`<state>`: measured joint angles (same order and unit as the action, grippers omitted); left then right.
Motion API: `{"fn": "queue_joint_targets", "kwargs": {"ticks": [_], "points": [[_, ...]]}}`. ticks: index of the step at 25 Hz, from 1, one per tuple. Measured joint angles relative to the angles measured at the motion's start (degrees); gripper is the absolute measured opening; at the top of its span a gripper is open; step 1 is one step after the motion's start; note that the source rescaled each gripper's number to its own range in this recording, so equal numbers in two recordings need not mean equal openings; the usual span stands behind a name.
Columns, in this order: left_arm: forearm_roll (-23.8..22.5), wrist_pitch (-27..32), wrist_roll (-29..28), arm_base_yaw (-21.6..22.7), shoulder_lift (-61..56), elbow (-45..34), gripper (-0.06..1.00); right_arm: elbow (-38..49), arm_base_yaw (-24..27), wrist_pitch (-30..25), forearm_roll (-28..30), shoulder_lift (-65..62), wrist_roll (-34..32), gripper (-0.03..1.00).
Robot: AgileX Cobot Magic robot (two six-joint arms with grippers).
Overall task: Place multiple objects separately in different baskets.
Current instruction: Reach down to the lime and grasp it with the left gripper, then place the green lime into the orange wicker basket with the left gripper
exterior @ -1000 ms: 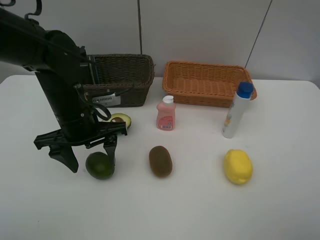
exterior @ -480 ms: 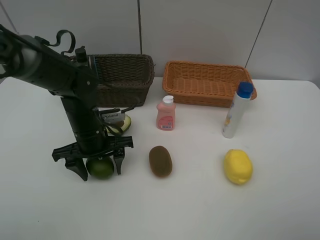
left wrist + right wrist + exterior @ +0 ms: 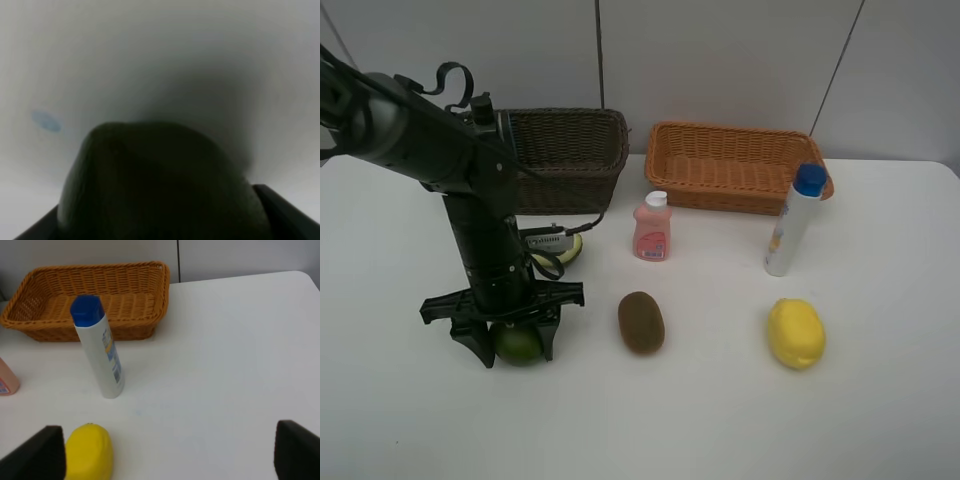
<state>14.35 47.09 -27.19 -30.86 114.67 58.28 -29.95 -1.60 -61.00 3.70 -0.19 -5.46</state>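
Note:
My left gripper (image 3: 517, 345) is down on the table with its fingers closed against both sides of the green avocado (image 3: 518, 345), which fills the left wrist view (image 3: 155, 185). The halved avocado (image 3: 563, 247) lies just behind the arm, partly hidden. The pink bottle (image 3: 651, 228), brown kiwi (image 3: 641, 322), yellow lemon (image 3: 796, 333) and white blue-capped tube (image 3: 792, 220) stand on the table. The dark brown basket (image 3: 590, 150) and the orange-tan basket (image 3: 735, 165) are at the back. My right gripper (image 3: 170, 452) is open and empty, short of the lemon (image 3: 90, 452) and the tube (image 3: 100, 350). The pump bottle and the eraser are out of view.
The white table (image 3: 720, 420) runs to the wall behind the baskets. The left arm (image 3: 470, 200) stands in front of the dark basket and hides part of it. The orange basket (image 3: 90, 300) shows no items inside.
The left gripper has come down over the green avocado and its fingers have closed in on it. The other objects have not moved.

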Motion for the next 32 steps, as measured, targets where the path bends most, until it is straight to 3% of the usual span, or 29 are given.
{"fn": "queue_joint_targets", "kwargs": {"ticks": [5, 12, 21, 26, 27, 30, 32], "points": [[4.1, 5.0, 10.5, 0.0, -2.9, 10.9, 0.62, 0.0, 0.0, 0.0, 0.0, 0.0, 0.0, 1.00], [9.8, 9.2, 27.2, 0.0, -0.5, 40.0, 0.62, 0.0, 0.0, 0.0, 0.0, 0.0, 0.0, 1.00], [10.1, 1.4, 30.6, 0.0, 25.0, 77.7, 0.62, 0.0, 0.0, 0.0, 0.0, 0.0, 0.0, 1.00], [8.4, -3.4, 31.2, 0.0, 36.8, 89.0, 0.62, 0.0, 0.0, 0.0, 0.0, 0.0, 0.0, 1.00], [8.1, -4.3, 31.7, 0.0, 38.3, 89.7, 0.63, 0.0, 0.0, 0.0, 0.0, 0.0, 0.0, 1.00], [7.6, -6.0, 32.7, 0.0, 40.0, 90.2, 0.90, 0.0, 0.0, 0.0, 0.0, 0.0, 0.0, 1.00], [7.6, -6.4, 32.9, 0.0, 40.0, 90.4, 0.97, 0.0, 0.0, 0.0, 0.0, 0.0, 0.0, 1.00]]}}
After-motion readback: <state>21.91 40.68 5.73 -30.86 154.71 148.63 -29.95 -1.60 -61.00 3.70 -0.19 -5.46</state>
